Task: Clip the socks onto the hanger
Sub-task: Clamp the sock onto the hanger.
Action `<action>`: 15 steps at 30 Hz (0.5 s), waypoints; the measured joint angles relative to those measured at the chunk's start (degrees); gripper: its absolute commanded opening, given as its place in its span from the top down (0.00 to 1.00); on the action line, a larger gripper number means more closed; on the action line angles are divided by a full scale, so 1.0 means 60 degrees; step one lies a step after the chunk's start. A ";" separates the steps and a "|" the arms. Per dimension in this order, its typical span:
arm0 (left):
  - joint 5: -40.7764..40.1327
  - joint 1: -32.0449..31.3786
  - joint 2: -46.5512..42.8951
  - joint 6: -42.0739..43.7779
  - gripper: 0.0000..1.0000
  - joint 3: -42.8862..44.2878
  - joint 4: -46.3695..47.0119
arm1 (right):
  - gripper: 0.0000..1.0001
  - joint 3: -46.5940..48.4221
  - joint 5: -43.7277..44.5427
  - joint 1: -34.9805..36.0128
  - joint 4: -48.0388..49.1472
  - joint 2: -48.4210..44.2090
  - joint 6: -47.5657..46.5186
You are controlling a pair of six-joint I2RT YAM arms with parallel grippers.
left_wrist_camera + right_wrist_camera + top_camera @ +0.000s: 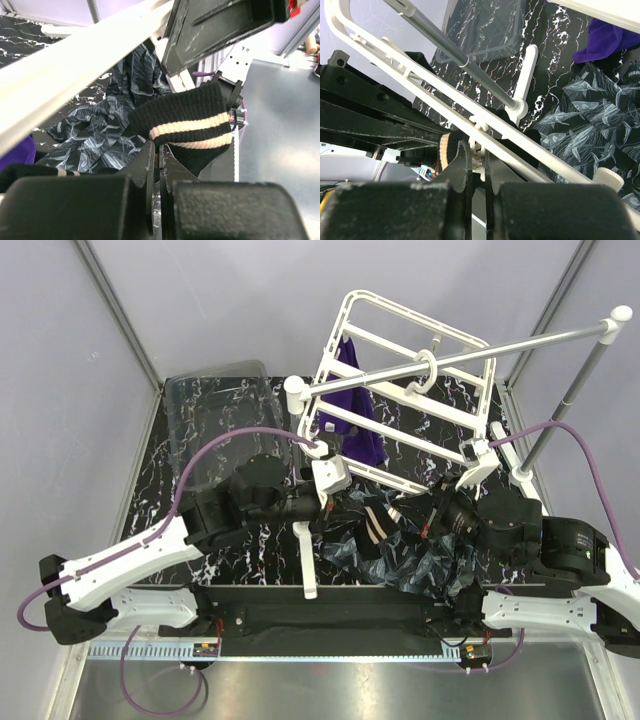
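Left gripper (159, 147): clamped on striped sock (192, 132), cuff just ahead of its tips. Right gripper (476, 148): pinching a clip (478, 132) of the hanger (420, 87) between its jaws. Risk: your squeeze slackens, clip snaps closed before sock enters.

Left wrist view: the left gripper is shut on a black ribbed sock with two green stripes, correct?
Not quite. In the left wrist view the left gripper is shut on the black ribbed sock, but its two stripes are pale cream, not green.
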 measured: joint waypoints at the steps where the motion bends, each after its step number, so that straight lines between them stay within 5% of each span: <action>1: 0.0033 0.0000 0.0044 -0.0047 1.00 0.0055 0.0015 | 1.00 0.0000 0.0000 0.0000 0.0000 0.0000 0.0004; 8: 0.0142 -0.0146 0.0372 -0.0248 1.00 0.0222 0.0098 | 0.98 0.0000 0.0000 0.0000 0.0000 0.0004 0.0007; 15: 0.0138 -0.0237 0.0386 -0.0266 1.00 0.0222 0.0098 | 0.80 -0.0007 -0.0062 0.0000 0.0146 -0.0200 0.0113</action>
